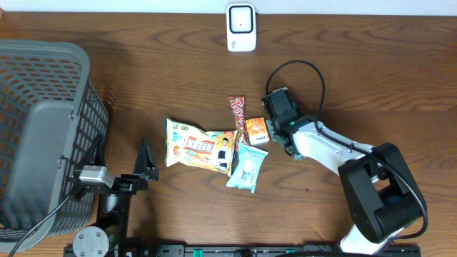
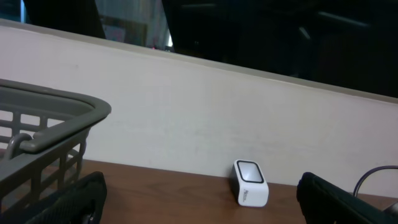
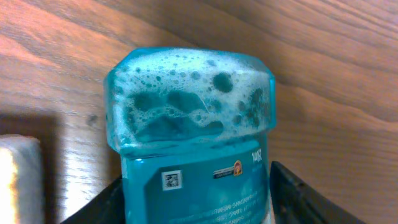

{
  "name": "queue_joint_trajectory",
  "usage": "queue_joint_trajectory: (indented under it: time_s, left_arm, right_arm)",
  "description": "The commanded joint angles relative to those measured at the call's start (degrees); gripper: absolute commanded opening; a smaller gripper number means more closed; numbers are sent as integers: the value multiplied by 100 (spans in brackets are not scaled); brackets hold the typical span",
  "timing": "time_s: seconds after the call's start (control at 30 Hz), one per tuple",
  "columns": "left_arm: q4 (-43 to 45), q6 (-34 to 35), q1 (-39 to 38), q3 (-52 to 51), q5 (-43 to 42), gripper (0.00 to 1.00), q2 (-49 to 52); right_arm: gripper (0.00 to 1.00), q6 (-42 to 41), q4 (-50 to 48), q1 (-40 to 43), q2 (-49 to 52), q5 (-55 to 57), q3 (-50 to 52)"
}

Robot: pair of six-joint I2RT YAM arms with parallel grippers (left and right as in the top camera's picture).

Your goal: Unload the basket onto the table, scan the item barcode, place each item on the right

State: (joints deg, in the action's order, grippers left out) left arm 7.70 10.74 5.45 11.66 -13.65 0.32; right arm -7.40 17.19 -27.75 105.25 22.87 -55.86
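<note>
Overhead: brown wooden surface. Grey basket at the far left. White scanner upright at the far edge, well apart from everything else. In the middle, a cluster of snacks: yellow snack bag, pale blue packet touching its right end, brown candy bar and small orange box just above the packet. Right arm stretched in from the lower right, its black head just beside the orange box, with whatever lies beneath it hidden. Left fingers beside the basket, spread wide, nothing between them.

Left wrist: left fingers as two dark shapes in the bottom corners, wide apart and empty. Basket at the left, scanner ahead on the surface, against a pale wall.

Right wrist: teal bottle lying on the surface, foam of bubbles filling the end farthest from the wrist, label with a small square code facing up. Right fingers flanking the bottle, one on each side, very near it. Cannot tell whether clamped on it or only alongside. Pale block at the left edge, too cropped to name.
</note>
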Motion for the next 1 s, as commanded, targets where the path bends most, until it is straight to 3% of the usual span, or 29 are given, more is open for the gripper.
queue_joint_trajectory:
  time_s: [0.0, 0.17, 0.3, 0.6, 0.97]
  left_arm:
    - [13, 68, -17, -31, -68, 98, -9]
    - [13, 68, -17, -31, -68, 98, -9]
    - [13, 68, -17, -31, -68, 98, -9]
    - [4, 68, -17, -31, -70, 98, -9]
    - [-278, 68, -17, -31, -70, 98, -9]
  right_arm:
    - [49, -199, 444, 63, 308, -396, 166]
    - [33, -197, 1342, 142, 308, -1412, -527]
    - [27, -107, 2240, 153, 308, -1991, -1191]
    - [27, 236, 2994, 195, 308, -2667, -1464]
    - [34, 203, 2955, 479, 308, -2669, -1467]
